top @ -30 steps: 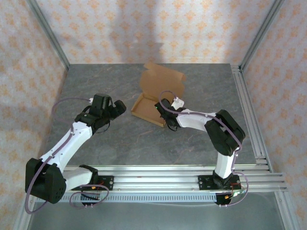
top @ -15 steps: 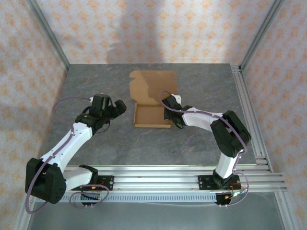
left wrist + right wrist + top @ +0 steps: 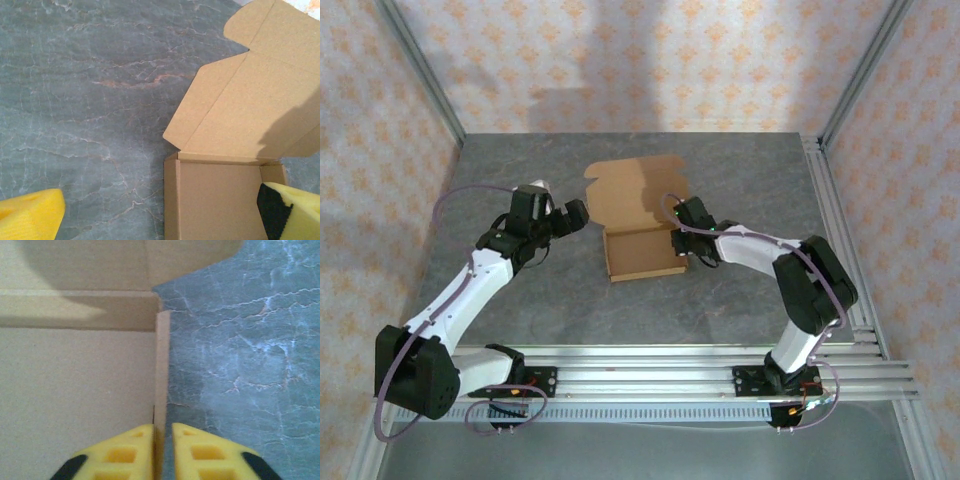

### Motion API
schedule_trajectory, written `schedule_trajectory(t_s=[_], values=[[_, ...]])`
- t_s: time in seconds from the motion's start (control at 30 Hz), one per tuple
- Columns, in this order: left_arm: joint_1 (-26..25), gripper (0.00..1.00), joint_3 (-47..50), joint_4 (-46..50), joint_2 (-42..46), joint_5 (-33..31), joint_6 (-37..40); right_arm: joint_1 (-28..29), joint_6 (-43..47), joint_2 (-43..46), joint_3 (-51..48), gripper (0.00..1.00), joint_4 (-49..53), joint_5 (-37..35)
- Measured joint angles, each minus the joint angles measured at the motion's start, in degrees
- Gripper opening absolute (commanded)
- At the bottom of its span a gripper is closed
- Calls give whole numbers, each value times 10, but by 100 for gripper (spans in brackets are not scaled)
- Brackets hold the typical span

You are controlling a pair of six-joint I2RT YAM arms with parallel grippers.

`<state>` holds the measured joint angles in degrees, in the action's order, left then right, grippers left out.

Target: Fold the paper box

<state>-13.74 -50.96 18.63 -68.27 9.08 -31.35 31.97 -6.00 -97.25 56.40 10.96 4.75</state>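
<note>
Paper box (image 3: pixel 642 250): tan cardboard mailer, partly formed. It stands on the table directly ahead of both grippers, between them.
Tray (image 3: pixel 75 390): shallow rectangular base with its walls raised and its floor bare. It reaches from the right gripper's fingertips outward to that gripper's left.
Lid (image 3: pixel 635 188): open, raised off the tray's far edge, beyond both grippers. Side flaps project from its corners, and a shadow falls across its inner face.
Side wall (image 3: pixel 161 365): thin upright cardboard edge on the tray side nearest the right gripper. It runs straight away from the gripper to the far corner.
Right gripper (image 3: pixel 162 440): lowered onto the box with the side wall in its narrow slot.
Right gripper fingers (image 3: pixel 125 450): yellow, close together, one inside the tray and one outside over the table. The inner finger meets the wall, and a slim dark gap shows beside the outer one. The wall is not clamped.
Left gripper (image 3: pixel 555 212): above the table just beside the box's other side, touching nothing.
Left gripper fingers (image 3: pixel 35 215): spread fully apart. One is over bare table and the other over the tray's far corner.
Table (image 3: pixel 570 290): grey veined stone-pattern surface under the box and both grippers.
</note>
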Motion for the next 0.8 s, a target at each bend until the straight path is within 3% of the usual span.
schedule_trajectory(t_s=[0.13,0.23,0.5,0.6,0.8], values=[[0,100,-5,3,0,-5,34,-10,19,19,-2,60,2,9],[0,100,-8,4,6,-5,65,-22,34,65,-14,68,-2,29],[9,100,-41,23,15,11,163,-86,100,146,-7,72,14,135],[24,100,-79,29,-5,41,184,-107,141,127,41,71,56,185],[38,100,-102,35,-30,85,199,-152,260,13,231,71,193,275]])
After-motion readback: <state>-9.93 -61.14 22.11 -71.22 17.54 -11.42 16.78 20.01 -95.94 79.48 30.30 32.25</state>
